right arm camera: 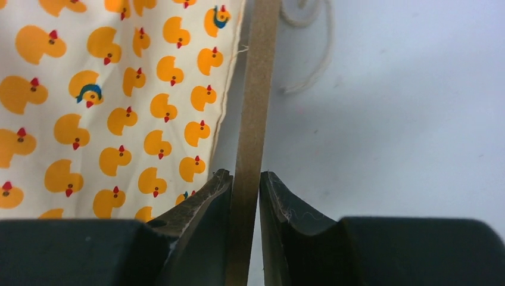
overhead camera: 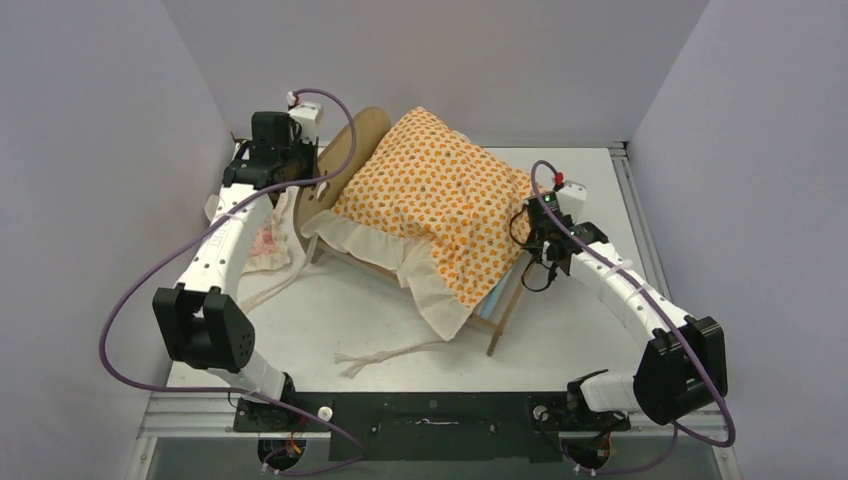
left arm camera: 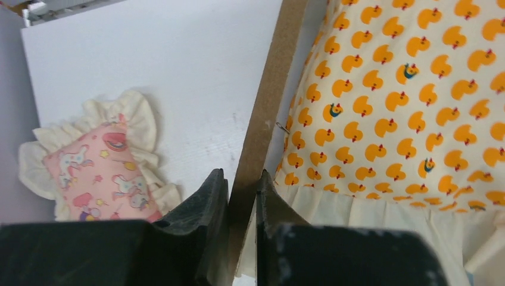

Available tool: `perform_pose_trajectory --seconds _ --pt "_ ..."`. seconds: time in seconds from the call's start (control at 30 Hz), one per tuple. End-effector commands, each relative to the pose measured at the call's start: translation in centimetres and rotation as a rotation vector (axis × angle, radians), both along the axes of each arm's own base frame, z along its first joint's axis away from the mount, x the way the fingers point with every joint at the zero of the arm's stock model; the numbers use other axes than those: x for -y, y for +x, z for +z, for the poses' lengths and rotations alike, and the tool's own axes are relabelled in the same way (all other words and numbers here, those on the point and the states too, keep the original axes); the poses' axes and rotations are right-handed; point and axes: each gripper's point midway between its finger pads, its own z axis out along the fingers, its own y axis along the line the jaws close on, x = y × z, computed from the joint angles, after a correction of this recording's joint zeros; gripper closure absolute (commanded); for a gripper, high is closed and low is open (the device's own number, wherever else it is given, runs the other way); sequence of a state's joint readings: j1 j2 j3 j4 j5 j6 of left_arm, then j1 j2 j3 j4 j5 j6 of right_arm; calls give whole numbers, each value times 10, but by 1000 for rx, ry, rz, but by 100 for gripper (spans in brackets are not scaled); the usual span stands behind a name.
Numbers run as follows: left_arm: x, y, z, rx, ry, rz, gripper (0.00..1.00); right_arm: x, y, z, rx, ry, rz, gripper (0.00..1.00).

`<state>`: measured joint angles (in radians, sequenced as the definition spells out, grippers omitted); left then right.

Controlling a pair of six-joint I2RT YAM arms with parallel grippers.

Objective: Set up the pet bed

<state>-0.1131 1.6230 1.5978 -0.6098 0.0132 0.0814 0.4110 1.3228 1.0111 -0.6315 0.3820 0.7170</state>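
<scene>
White table (overhead camera: 600, 345); pet bed (overhead camera: 372, 125); pink pillow (overhead camera: 268, 246)

Clad in white shells with black joint blocks: left arm (overhead camera: 222, 240) at frame left, right arm (overhead camera: 622, 290) at frame right. Looped with purple cables (overhead camera: 103, 345). Tipped with black fingers (right arm camera: 292, 208), scuffed, possibly rubber-faced.

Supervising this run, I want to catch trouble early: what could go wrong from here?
The left gripper and right gripper each pinch only a thin board edge of the bed; it may slip or twist. The cushion lies tilted, overhanging it, and could slide off. Loose strings beside it might snag.
</scene>
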Motion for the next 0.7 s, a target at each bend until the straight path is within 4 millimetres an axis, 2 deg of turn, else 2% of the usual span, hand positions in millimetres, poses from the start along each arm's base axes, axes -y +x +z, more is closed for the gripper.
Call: perform_pose_trajectory --seconds 0.0,0.07,0.23,0.37,0.4,0.43,0.5,0.53,0.6,0.67 --pt "12 -33 10 20 -98 70 100 42 44 48 115 -115 91 89" --pt "23 -50 7 0 -139 74 100 43 68 60 169 -123 147 89" --pt "52 -88 11 -5 -193 71 100 31 133 80 281 -151 280 89" --pt "57 -107 12 4 -257 109 100 22 183 86 291 -159 347 89" --pt "58 -109 11 8 -271 115 100 21 192 83 282 -164 362 86" --pt "59 -111 11 8 -280 116 100 19 200 91 300 -172 374 82" --pt "61 -114 7 -5 -296 118 100 19 211 91 284 -189 392 72" --pt "63 -115 7 -12 -303 107 100 19 214 102 296 -198 391 66" --pt "67 -117 6 -18 -312 94 100 21 206 114 269 -198 394 59" --pt "67 -119 8 -17 -310 90 100 22 188 125 260 -180 378 49"
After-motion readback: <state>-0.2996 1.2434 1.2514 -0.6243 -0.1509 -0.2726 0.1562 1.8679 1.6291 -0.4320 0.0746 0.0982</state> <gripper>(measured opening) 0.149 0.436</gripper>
